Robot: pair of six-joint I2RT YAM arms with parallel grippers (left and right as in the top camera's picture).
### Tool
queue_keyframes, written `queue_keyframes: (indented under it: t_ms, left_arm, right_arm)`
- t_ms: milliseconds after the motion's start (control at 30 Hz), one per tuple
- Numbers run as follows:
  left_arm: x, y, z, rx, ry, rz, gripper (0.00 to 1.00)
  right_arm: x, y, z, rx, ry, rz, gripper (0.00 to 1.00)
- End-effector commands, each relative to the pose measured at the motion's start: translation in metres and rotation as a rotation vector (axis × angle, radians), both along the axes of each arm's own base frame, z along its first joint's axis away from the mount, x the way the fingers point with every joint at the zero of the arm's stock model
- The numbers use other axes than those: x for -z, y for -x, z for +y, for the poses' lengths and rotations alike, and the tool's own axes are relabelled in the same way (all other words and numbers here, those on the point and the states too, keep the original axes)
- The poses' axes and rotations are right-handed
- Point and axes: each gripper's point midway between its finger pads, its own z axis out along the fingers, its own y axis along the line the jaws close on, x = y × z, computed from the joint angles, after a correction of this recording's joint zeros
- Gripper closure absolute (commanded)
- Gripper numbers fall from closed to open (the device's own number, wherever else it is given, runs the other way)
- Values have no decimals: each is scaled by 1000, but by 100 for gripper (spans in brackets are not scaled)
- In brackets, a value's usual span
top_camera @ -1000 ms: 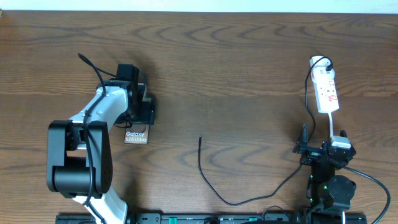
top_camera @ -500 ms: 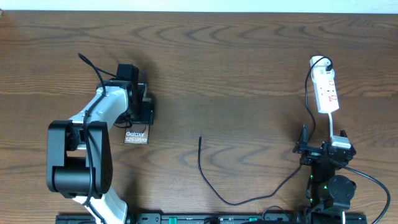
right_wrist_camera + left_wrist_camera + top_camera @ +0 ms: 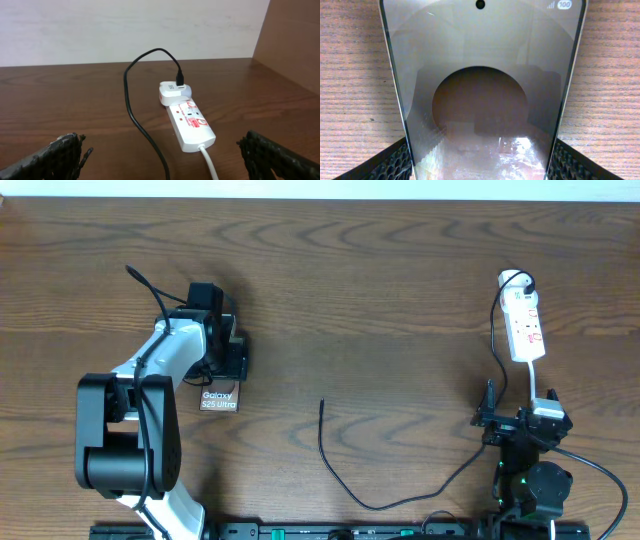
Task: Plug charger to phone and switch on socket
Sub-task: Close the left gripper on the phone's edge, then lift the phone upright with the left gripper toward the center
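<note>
The bronze-brown phone (image 3: 219,399) lies flat left of centre, its far part under my left gripper (image 3: 232,362). In the left wrist view the phone (image 3: 480,75) fills the frame, and my left gripper (image 3: 480,167) has a finger pressed on each long edge. The white socket (image 3: 526,328) lies at the far right with a round white plug at its far end. The thin black charger (image 3: 400,498) runs from that plug past my right gripper (image 3: 520,422) to a loose tip (image 3: 322,404) at centre. My right gripper (image 3: 165,160) is open and empty, short of the socket (image 3: 192,125).
The socket's white cord (image 3: 210,165) runs back toward my right gripper beside the charger cable (image 3: 131,110). A pale wall stands behind the table's far edge, with a wooden side panel (image 3: 295,45) at the right. Bare wood lies between the phone and the cable tip.
</note>
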Motion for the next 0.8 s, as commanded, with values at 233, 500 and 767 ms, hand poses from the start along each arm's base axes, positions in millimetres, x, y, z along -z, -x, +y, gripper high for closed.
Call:
queue_keyframes:
  t_ms: [233,500,767]
  left_arm:
    - [14,18,2,-1,-9,65,80]
    - [14,16,2,0,-8,56,93]
    - [-4,1,1,21,-8,38,93]
  right_arm:
    - [1,0,-1,5,8,2,1]
    - [0,0,-1,5,9,2,1]
    - [0,0,-1,5,9,2,1]
